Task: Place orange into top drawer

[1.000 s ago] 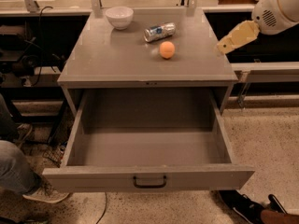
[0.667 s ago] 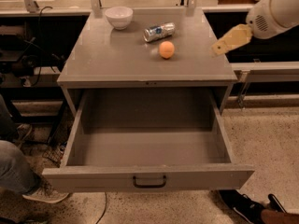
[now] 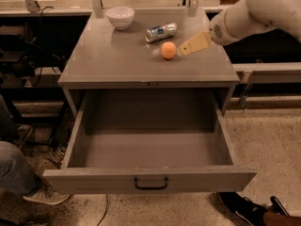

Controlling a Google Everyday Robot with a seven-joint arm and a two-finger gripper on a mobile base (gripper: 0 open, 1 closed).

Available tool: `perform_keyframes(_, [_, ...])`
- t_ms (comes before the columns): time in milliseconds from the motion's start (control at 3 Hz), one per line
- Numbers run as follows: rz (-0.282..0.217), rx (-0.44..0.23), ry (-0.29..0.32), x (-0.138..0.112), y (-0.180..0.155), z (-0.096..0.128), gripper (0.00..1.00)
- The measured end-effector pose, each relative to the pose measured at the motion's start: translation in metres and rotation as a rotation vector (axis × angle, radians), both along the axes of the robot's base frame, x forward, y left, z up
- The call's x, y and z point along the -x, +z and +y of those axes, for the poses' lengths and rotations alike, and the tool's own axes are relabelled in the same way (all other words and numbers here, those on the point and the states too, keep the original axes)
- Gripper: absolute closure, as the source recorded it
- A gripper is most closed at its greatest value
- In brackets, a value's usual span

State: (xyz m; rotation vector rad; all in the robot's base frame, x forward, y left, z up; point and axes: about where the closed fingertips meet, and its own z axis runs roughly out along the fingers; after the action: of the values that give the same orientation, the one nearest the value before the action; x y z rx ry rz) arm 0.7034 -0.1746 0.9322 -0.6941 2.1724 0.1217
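The gripper (image 3: pixel 183 50), just right of the orange (image 3: pixel 168 50), is dimly lit from above; the top drawer (image 3: pixel 94 179) below is shadowed.

Matt tan plastic end effector (image 3: pixel 184 50) over satin grey bench (image 3: pixel 117 60); just left, matt smooth round orange (image 3: pixel 168 50); beyond, glossy silver-blue metal can (image 3: pixel 161 32), glossy white bowl (image 3: pixel 120 17); below, matt grey top drawer (image 3: pixel 150 177).

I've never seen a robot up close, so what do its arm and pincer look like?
The arm is a bulky, rounded white shell narrowing to a wrist with a small dark dotted patch. The pincer is a pale tan, flat wedge tapering to its tip; it hangs over the cabinet top, close beside the orange. No cables show.
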Motion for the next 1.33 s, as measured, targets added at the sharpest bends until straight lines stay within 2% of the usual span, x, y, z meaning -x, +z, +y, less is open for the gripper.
perform_keyframes(333, [-0.028, -0.01, 0.037, -0.019, -0.013, 0.045, 0.0])
perform_keyframes(667, [-0.039, -0.022, 0.057, -0.036, -0.023, 0.076, 0.0])
perform_keyframes(1000, [-0.043, -0.045, 0.032, -0.063, -0.038, 0.093, 0.0])
perform_keyframes(1333, [-0.034, -0.066, 0.002, -0.078, -0.05, 0.091, 0.0])
